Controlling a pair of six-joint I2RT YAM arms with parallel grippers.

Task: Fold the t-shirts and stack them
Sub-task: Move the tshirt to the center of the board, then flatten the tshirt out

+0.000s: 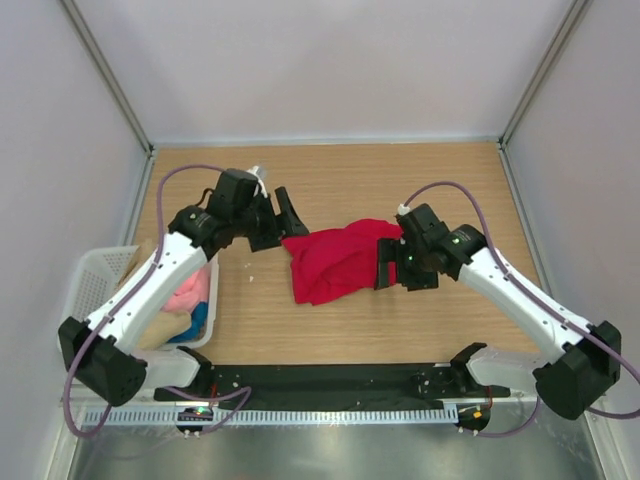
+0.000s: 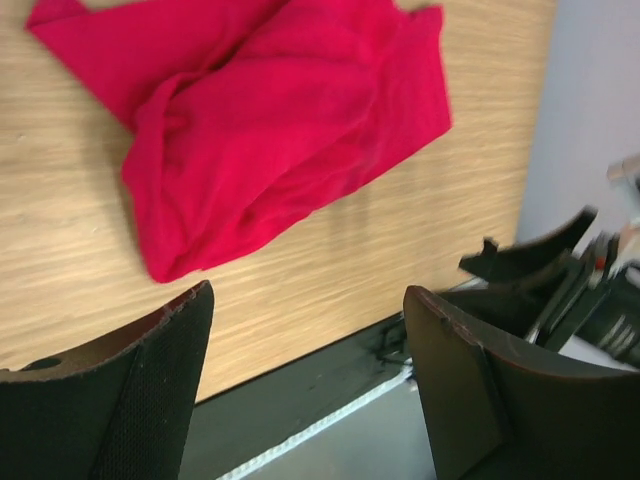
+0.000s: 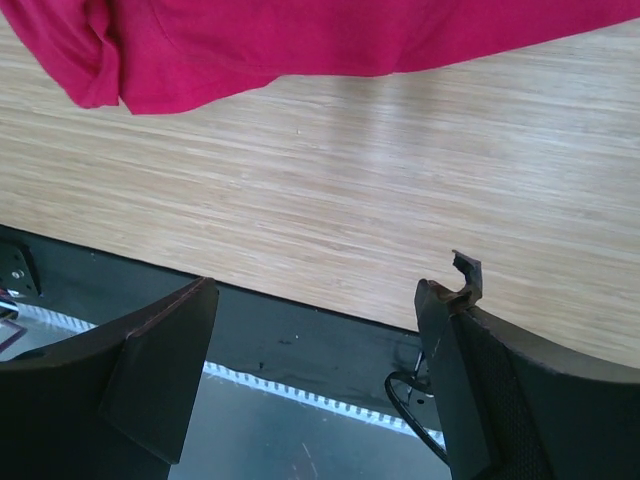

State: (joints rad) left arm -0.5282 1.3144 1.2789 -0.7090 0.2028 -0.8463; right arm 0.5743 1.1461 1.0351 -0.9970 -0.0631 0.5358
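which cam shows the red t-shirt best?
Top external: the red t-shirt shows almost whole, crumpled on the table. Left wrist shows most of it, cut off at the frame top. Right wrist catches only an edge strip.

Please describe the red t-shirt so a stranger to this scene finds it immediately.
On the wooden table, go to the middle. The red t-shirt lies there crumpled on bare wood, the only cloth outside the white basket at the left, which holds pink, blue and beige cloth.
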